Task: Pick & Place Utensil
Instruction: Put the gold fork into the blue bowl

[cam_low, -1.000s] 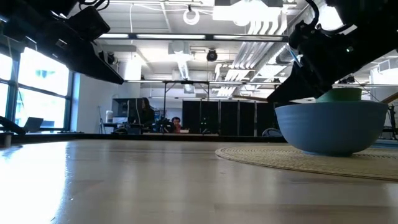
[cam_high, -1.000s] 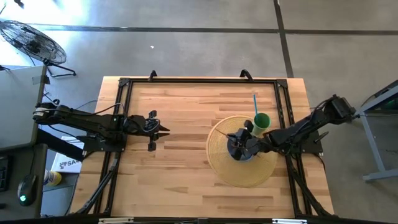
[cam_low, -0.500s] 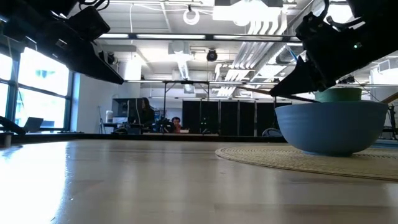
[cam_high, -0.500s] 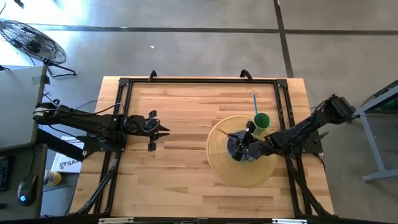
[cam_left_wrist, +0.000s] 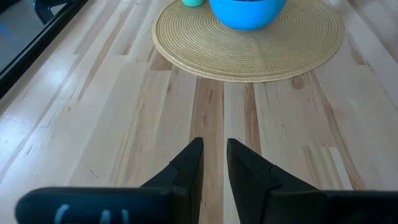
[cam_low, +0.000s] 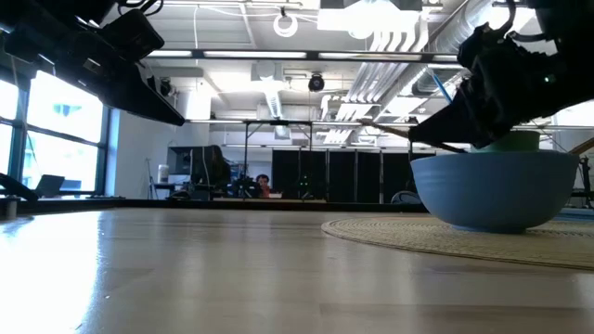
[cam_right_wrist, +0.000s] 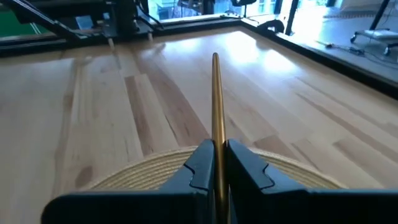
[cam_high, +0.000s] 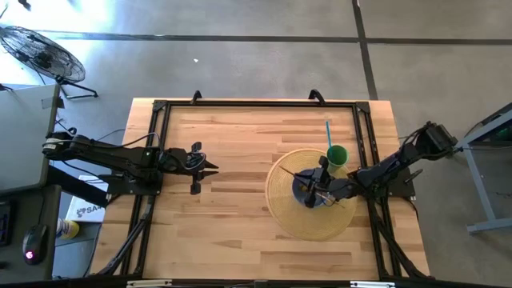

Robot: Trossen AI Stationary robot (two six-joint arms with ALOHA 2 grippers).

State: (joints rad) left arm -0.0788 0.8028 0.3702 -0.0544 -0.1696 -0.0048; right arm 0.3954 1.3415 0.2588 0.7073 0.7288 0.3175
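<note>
A thin golden utensil [cam_right_wrist: 215, 99] sticks out ahead of my right gripper [cam_right_wrist: 216, 163], which is shut on it. That gripper [cam_high: 320, 192] hangs over the blue bowl [cam_low: 506, 190] in the middle of a round woven mat [cam_high: 282, 210]. In the low view the utensil [cam_low: 390, 131] points away from the gripper, above the bowl's rim. A green cup [cam_high: 337, 154] with a blue straw stands on the mat's far right edge. My left gripper [cam_left_wrist: 214, 163] waits left of the mat over bare wood, its fingers a narrow gap apart, holding nothing. My right gripper pinches the utensil's thin shaft [cam_right_wrist: 215, 146] between its two fingers [cam_right_wrist: 202, 163]. The fingers lie along the shaft, which runs on forward from their tips toward the table's left. The utensil is lifted clear, close to level, over the bowl. Its rear end sticks out behind the fingers.
The table [cam_high: 232, 128] has a dark metal frame [cam_high: 256, 104] running around its edges. Bare wood lies between my left gripper and the mat [cam_left_wrist: 249, 46]. The room beyond the table holds desks and people far off.
My right gripper has drawn back a little toward the table's right edge over the bowl and tipped up. The utensil, already seen a second ago in the low view, still shows above the bowl's rim, pointing toward the left.
</note>
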